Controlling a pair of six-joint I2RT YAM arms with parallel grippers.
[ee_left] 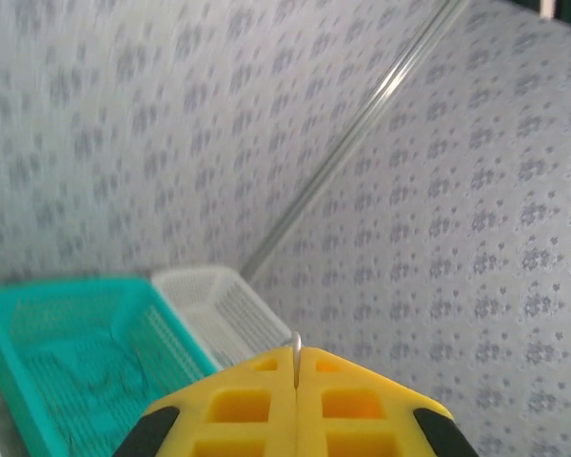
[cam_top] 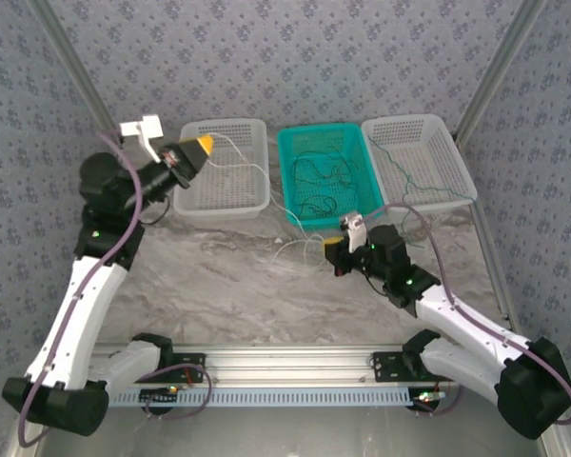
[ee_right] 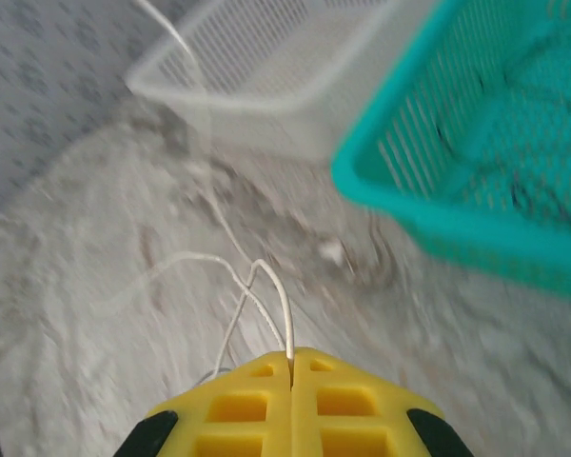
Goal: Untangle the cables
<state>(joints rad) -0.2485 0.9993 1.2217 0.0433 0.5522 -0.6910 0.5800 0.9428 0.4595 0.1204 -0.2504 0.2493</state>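
A whitish-grey cable (cam_top: 278,195) runs from my left gripper (cam_top: 206,145) over the left white basket (cam_top: 257,205) and down to the table, where it ends at my right gripper (cam_top: 329,249). The left gripper (ee_left: 296,360) is raised and shut on one end of this cable (ee_left: 296,345). The right gripper (ee_right: 290,357) is low over the marble table and shut on the same cable, which loops (ee_right: 266,281) ahead of the jaws. Dark and green cables (cam_top: 324,176) lie tangled in the teal basket (cam_top: 290,143). A green cable (cam_top: 409,176) lies in the right white basket (cam_top: 454,148).
Three baskets stand in a row at the back of the marble table (cam_top: 238,295). The teal basket (ee_right: 428,219) is just beyond the right gripper and a white basket (ee_right: 200,90) lies on either side of the teal one. Patterned walls and metal posts enclose the cell.
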